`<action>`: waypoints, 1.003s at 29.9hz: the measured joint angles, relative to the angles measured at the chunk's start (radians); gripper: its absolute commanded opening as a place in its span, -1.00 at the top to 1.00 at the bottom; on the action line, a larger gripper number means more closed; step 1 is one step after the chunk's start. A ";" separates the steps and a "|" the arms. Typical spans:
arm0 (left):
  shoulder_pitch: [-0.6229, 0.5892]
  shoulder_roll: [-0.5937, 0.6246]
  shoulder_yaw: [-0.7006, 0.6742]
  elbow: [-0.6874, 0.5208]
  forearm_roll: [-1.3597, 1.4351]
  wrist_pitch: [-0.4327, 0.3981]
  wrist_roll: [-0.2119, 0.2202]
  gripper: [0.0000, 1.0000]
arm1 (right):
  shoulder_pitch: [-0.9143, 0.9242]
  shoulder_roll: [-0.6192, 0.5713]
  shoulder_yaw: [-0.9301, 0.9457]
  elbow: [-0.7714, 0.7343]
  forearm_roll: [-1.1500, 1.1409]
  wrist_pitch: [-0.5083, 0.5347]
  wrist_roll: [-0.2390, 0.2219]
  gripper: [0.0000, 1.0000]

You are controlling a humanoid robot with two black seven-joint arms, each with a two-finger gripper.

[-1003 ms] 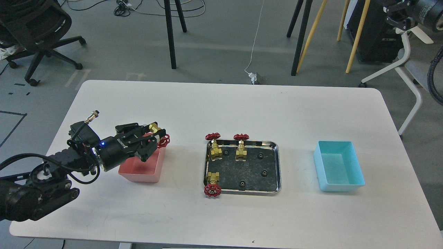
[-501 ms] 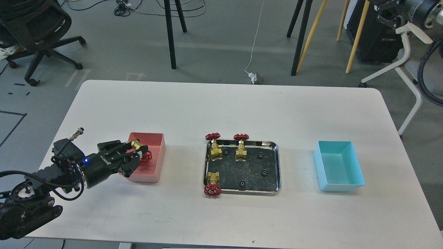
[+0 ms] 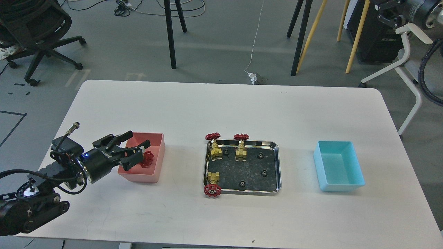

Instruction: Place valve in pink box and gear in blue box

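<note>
My left gripper point(image 3: 139, 147) is open and hangs over the left part of the pink box point(image 3: 156, 174). A valve point(image 3: 148, 159) lies inside that box just past the fingertips, its red handwheel showing and its brass body mostly hidden. Three more valves point(image 3: 212, 184) sit on the steel tray point(image 3: 279, 166), two at its back edge point(image 3: 241, 147) and one at its front left corner. Several black gears point(image 3: 260, 156) lie on the tray. The blue box point(image 3: 339, 166) stands empty at the right. My right gripper point(image 3: 387, 7) is a dark shape high at the top right, away from the table.
The white table point(image 3: 221, 110) ends close in front. An office chair point(image 3: 34, 31), tripod legs point(image 3: 171, 34) and a white chair frame point(image 3: 412, 79) stand on the floor beyond it.
My left gripper carried the valve down and to the left into the pink box, then opened. The valve now lies loose in the box.
</note>
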 measured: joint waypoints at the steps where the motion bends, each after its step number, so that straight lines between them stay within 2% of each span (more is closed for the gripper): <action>1: -0.006 0.000 -0.020 0.000 -0.047 0.000 0.000 -0.90 | -0.002 0.000 0.000 0.004 0.000 0.000 0.000 -0.98; 6: -0.089 0.011 -0.108 -0.007 -0.289 0.000 0.000 -0.90 | -0.004 0.001 -0.039 0.037 0.000 0.021 -0.009 -0.98; 8: -0.138 0.028 -0.139 -0.008 -0.364 -0.039 0.000 -0.90 | 0.002 0.002 -0.068 0.051 0.000 0.037 -0.011 -0.98; 10: -0.188 0.051 -0.159 -0.008 -0.407 -0.137 0.000 -0.90 | 0.004 0.002 -0.089 0.059 -0.008 0.055 -0.011 -0.98; 13: -0.274 0.082 -0.194 -0.008 -0.434 -0.328 0.000 -0.90 | 0.002 0.002 -0.100 0.064 -0.056 0.101 -0.009 -0.98; 19: -0.415 0.101 -0.358 0.000 -0.562 -0.716 0.000 -0.90 | -0.006 0.004 -0.107 0.137 -0.223 0.162 -0.005 -0.98; 22: -0.482 0.105 -0.415 0.001 -0.664 -0.836 0.021 -0.91 | -0.010 0.004 -0.111 0.202 -0.346 0.164 -0.003 -0.98; 25: -0.533 0.114 -0.430 0.003 -0.724 -0.883 0.047 -0.92 | -0.018 0.013 -0.155 0.272 -0.452 0.164 -0.002 -0.98; 30: -0.573 0.125 -0.429 0.003 -0.736 -0.893 0.057 -0.93 | -0.007 0.077 -0.324 0.363 -0.630 0.165 0.010 -0.97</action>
